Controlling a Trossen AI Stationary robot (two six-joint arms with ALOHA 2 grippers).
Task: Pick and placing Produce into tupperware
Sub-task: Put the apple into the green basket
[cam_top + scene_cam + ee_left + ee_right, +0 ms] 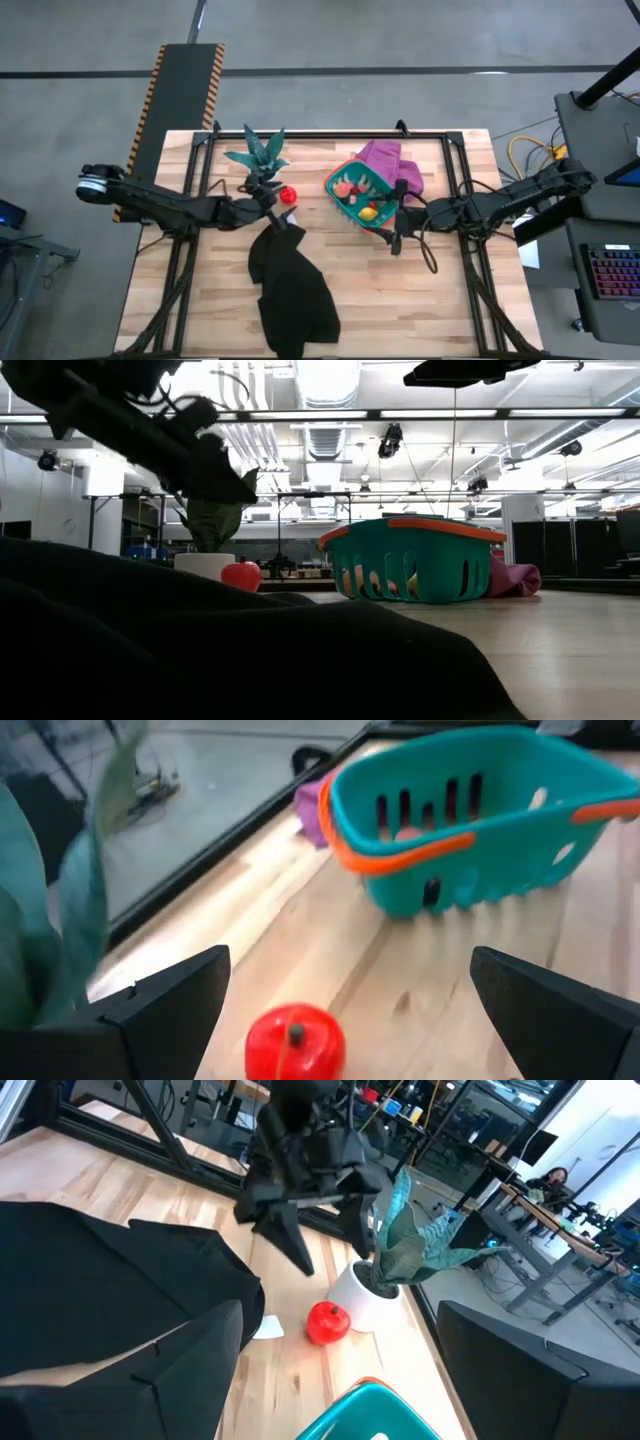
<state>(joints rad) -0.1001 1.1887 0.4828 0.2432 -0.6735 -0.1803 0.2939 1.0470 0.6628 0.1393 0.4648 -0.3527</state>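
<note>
Looking past my left claw (345,1020), I see its two dark fingers (165,1005) spread wide with nothing between them, and a red tomato (295,1042) lying on the wood in the gap just ahead. From above, that left claw (272,203) sits near the middle of the table (440,300), right beside the tomato (288,195) and the white pot of the green plant (258,155). A black cloth (290,280) lies draped under and in front of the arm, running toward the near edge of the table.

My right claw (398,238) hangs at the near side of the teal basket (345,172), fingers (150,1370) also apart and empty. Its camera looks across the cloth toward the left arm, with the tomato (327,1323) touching the white pot and the plant's leaves (415,1240) above it; a teal corner of the basket (375,1415) shows at the edge.

Several small pieces already lie in the basket: I can pick out a yellow one (369,212) and reddish or pink ones (345,187), though I cannot tell exactly what each is. A purple cloth (385,160) lies against the far side of the basket. At table height, the basket (415,560) stands upright with its orange rim, the tomato (241,575) to one side of it beside the pot.
</note>
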